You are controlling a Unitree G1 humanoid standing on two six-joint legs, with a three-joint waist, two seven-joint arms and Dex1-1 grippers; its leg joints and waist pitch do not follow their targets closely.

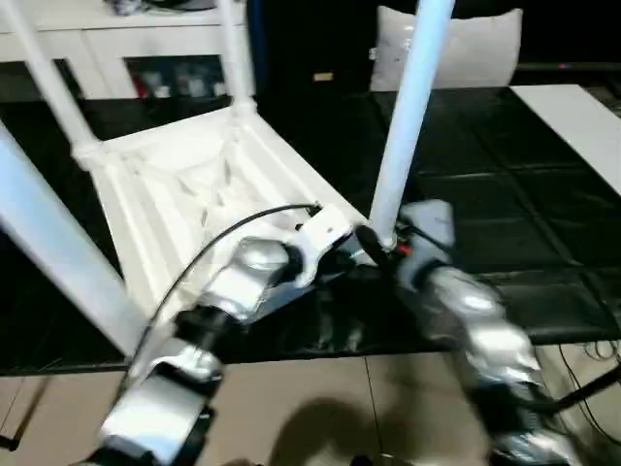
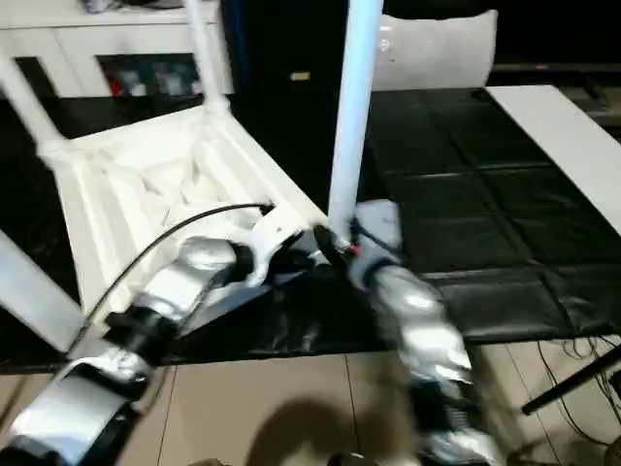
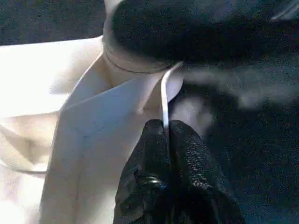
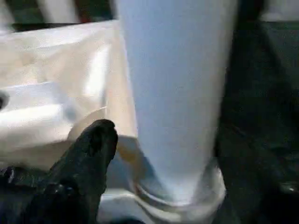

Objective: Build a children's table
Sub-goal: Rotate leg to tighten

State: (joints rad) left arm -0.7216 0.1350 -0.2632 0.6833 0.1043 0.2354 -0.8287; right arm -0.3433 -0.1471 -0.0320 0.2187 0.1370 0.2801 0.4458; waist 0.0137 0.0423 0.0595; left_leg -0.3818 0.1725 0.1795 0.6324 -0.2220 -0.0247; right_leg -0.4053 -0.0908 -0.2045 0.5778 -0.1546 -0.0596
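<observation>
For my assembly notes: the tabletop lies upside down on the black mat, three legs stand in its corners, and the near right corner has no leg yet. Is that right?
Not quite. The near right corner already has a leg: it stands upright in the round socket, as the right wrist view shows. The tabletop does lie upside down on the black mat, with the other legs in its corners.

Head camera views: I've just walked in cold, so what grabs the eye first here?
The white plastic ribbed tabletop lies upside down on the black mat, white tapered tube legs rising from its corners. The nearest leg stands upright in the near corner socket, where the left gripper and right gripper meet.
</observation>
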